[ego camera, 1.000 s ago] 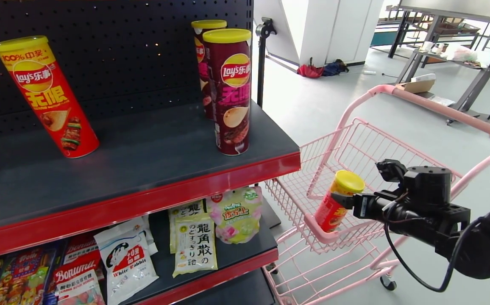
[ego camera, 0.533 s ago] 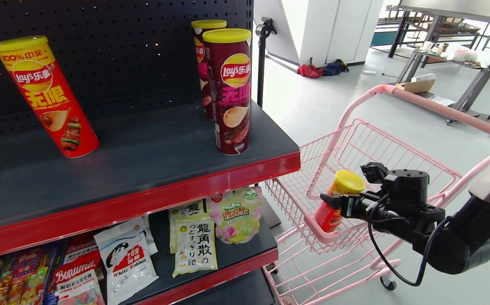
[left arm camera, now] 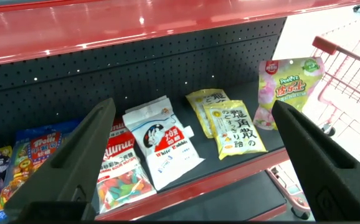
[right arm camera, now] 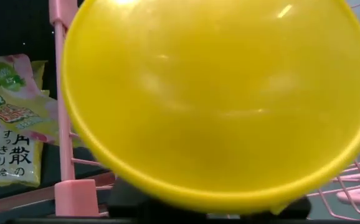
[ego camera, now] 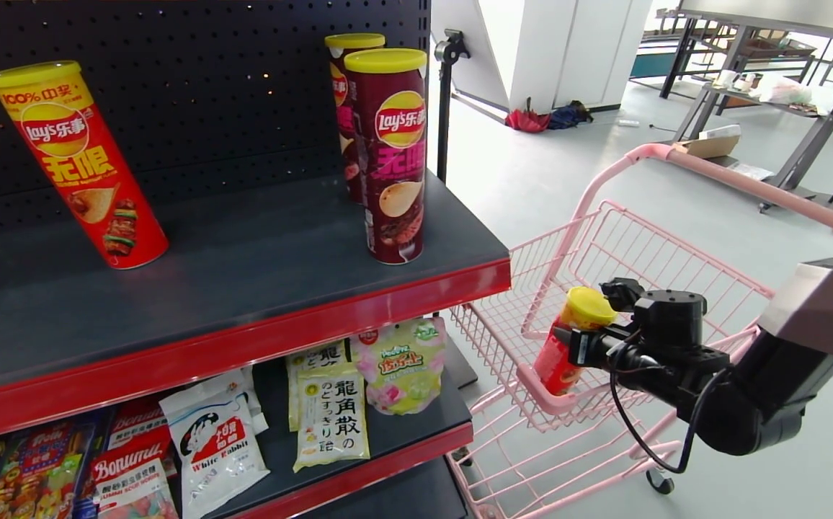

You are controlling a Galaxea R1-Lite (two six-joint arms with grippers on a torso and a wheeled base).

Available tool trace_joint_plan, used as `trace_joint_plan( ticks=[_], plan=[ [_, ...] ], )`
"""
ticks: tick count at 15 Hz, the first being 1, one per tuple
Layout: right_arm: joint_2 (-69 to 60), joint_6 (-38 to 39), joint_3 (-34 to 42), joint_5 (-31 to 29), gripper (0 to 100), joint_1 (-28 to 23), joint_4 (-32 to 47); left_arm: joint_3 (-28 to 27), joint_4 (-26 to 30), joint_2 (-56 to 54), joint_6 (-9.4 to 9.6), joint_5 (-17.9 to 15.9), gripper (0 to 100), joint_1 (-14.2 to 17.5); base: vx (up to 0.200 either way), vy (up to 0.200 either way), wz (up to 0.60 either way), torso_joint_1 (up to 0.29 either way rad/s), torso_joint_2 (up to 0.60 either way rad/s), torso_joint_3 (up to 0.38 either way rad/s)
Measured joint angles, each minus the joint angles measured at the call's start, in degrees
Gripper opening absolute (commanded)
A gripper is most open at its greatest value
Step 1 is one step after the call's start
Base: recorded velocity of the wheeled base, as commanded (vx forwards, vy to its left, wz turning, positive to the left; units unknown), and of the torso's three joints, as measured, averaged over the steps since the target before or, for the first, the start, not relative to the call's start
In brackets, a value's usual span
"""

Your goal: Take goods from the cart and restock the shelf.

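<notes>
Head view, stock on hand:

- Chip can (ego camera: 555, 367), red with a yellow lid: upright with a slight lean in the near corner of the pink cart (ego camera: 676, 162), resting against the basket rim. Not yet lifted.
- Right gripper (ego camera: 573, 339): at the can's upper body, just under the lid. Over the last second the arm has slid in from the right until the wrist sits just right of the can. The lid has tipped a touch, while the base has stayed in its corner. In the right wrist view the lid (right arm camera: 220, 99) is pressed up close. Whether the jaws have closed on the can, I cannot tell.
- Left gripper (left arm camera: 192, 104): jaws spread wide with nothing between them, facing the snack bags (left arm camera: 161, 149) on the lower tier.
- Top shelf (ego camera: 243, 259): one red can (ego camera: 78, 158) leaning at the left and two maroon cans (ego camera: 391, 151) at the right end, all unmoved. Bare board lies between them.

Assessment: the approach looks finished and the pick is due. The next step is likely to secure the hold, then lift clear of the wire rim and carry the can to the gap on the top shelf.
</notes>
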Motion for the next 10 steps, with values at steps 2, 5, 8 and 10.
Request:
trace_joint_plan(
  ticks=[2, 5, 8, 10],
  plan=[
    [0.2, -0.2, -0.2, -0.8, 0, 0.1, -0.6, 0.0, 0.0, 0.0, 0.0, 0.0, 100, 0.0, 0.0, 0.0, 0.0, 0.0, 0.0, 0.0],
    [-2.1, -2.2, -5.2, -3.0, 0, -0.2, 1.7, 0.0, 0.0, 0.0, -0.02, 0.0, 100, 0.0, 0.0, 0.0, 0.0, 0.0, 0.0, 0.0],
    [-10.8, -6.7, -16.3, -4.1, 0, -1.2, 19.0, 0.0, 0.0, 0.0, 0.0, 0.0, 100, 0.0, 0.0, 0.0, 0.0, 0.0, 0.0, 0.0],
    [-19.7, -8.7, -22.3, -7.3, 0, -1.5, 33.0, 0.0, 0.0, 0.0, -0.02, 0.0, 100, 0.0, 0.0, 0.0, 0.0, 0.0, 0.0, 0.0]
  ],
)
